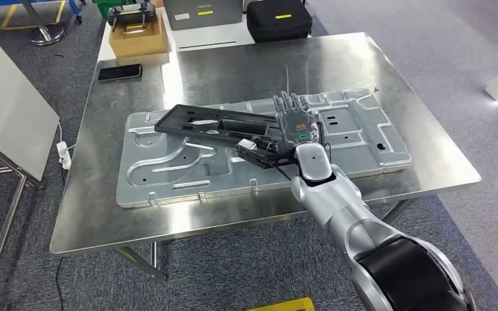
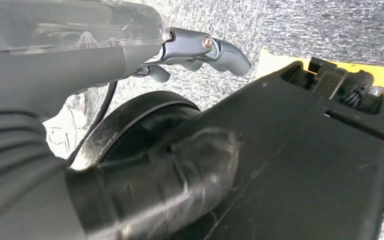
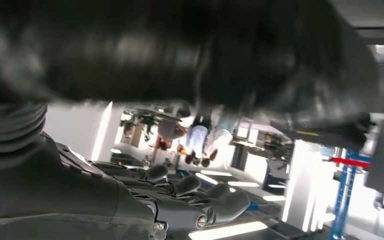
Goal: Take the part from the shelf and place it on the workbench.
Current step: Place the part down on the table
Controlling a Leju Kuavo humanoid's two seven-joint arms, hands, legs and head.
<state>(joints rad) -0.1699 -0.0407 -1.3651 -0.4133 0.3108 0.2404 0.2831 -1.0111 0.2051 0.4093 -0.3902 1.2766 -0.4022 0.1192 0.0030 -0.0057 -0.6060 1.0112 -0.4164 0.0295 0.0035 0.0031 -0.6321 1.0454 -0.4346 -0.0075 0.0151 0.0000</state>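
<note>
A long black plastic frame part [image 1: 214,123] lies slanted across a large stamped silver panel [image 1: 356,139] on the steel workbench [image 1: 233,65]. My right hand [image 1: 296,122] rests back-up at the part's right end, its fingers [image 1: 292,102] stretched flat over the panel. The part's end sits at the thumb side of the hand. In the right wrist view the thumb [image 3: 180,45] is a dark blur close to the palm, with a wide gap to the fingers [image 3: 200,200]. My left hand [image 2: 130,55] hangs beside my body, fingers [image 2: 220,50] loosely curved and holding nothing.
At the workbench's far left lie a black phone [image 1: 120,72] and a cardboard box [image 1: 139,39]. A black case [image 1: 279,19] and a grey box [image 1: 201,13] stand behind the bench. A white board [image 1: 6,110] leans at the left. Several people stand far off in the right wrist view.
</note>
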